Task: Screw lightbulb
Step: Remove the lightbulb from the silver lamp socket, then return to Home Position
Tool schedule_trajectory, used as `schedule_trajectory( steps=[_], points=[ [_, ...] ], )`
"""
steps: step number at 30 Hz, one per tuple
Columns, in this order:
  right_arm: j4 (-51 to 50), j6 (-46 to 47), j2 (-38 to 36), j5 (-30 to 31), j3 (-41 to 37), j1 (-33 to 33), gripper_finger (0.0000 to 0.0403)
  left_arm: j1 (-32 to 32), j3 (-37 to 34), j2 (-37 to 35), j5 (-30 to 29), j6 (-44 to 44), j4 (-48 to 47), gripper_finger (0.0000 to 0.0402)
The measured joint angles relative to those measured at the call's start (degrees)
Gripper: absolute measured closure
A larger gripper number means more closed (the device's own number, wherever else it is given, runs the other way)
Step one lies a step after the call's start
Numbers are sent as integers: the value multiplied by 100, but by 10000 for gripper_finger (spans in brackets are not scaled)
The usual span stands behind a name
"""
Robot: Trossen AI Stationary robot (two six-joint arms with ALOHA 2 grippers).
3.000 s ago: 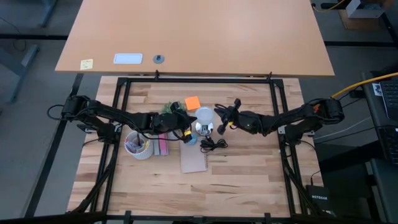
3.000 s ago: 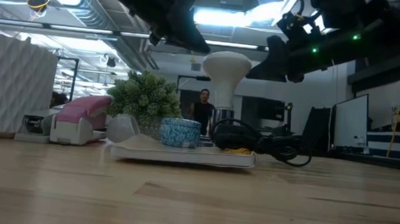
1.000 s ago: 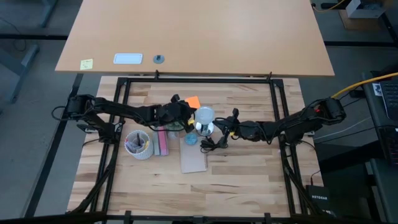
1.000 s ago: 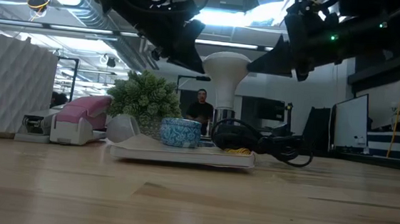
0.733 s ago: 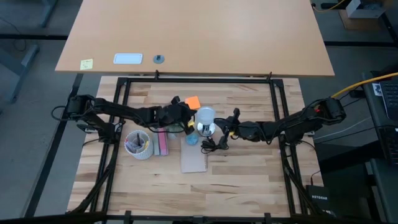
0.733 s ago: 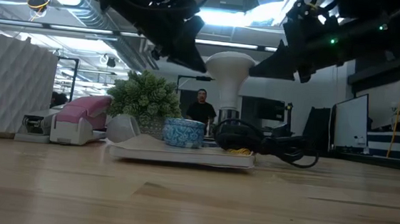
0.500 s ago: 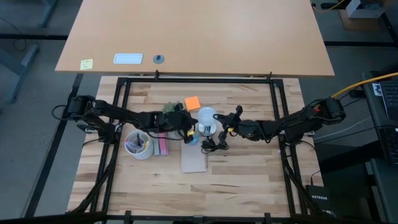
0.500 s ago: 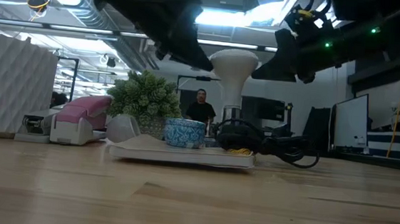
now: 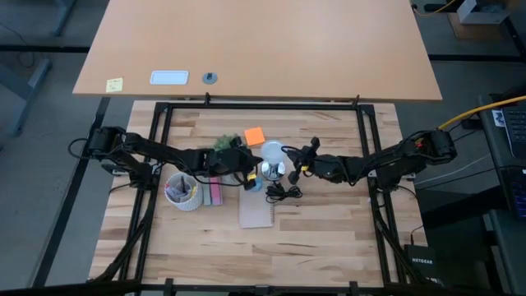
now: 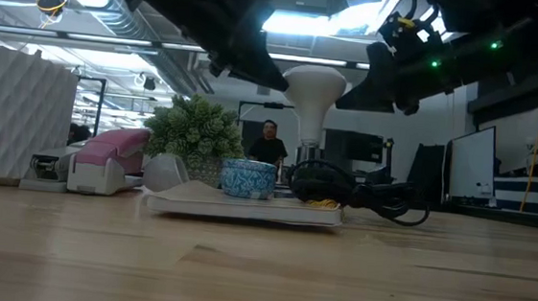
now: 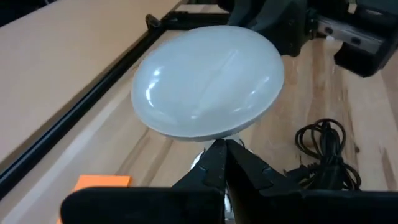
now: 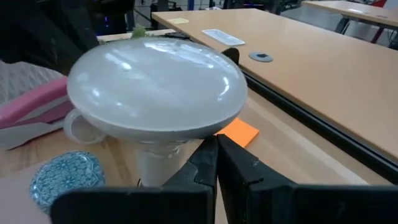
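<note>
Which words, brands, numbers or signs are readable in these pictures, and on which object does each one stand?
"NETGEAR": on the black box on the floor, at the lower right of the high view; small, only just readable.
Yellow sticky note on the far desk: marks too small to read.
White label beside the note: nothing readable.
Low view and both wrist views: no text to read.

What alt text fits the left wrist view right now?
A frosted white lightbulb stands upright, globe on top, filling the middle of the view, with the left gripper just below the globe, its fingers shut together. A coiled black cord lies on the wooden table, and the right arm sits behind the bulb.
</note>
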Motion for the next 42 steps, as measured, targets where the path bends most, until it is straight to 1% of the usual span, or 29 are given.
schedule_trajectory(
  steps=[3,9,15,21,27,31,38,42],
  points=[
    [17,-2,0,-27,0,0,391,0,0,-4,-7,63,160,401],
    [110,-103,0,3,0,4,391,11,0,-7,-26,115,149,401],
    [443,-511,-2,14,0,2,391,116,0,-7,-31,154,143,401],
    [501,-619,-2,-79,0,-238,391,261,0,-7,-42,154,144,401],
    [503,-616,-2,-629,0,-583,391,348,0,-7,-42,180,147,401],
    [496,-612,-2,-830,0,-727,391,385,0,-12,-42,186,131,401],
    [457,-612,-2,-837,0,-754,391,471,0,-15,-35,202,116,402],
    [460,-644,-2,-597,0,-754,391,578,0,-15,-129,213,130,402]
  ],
)
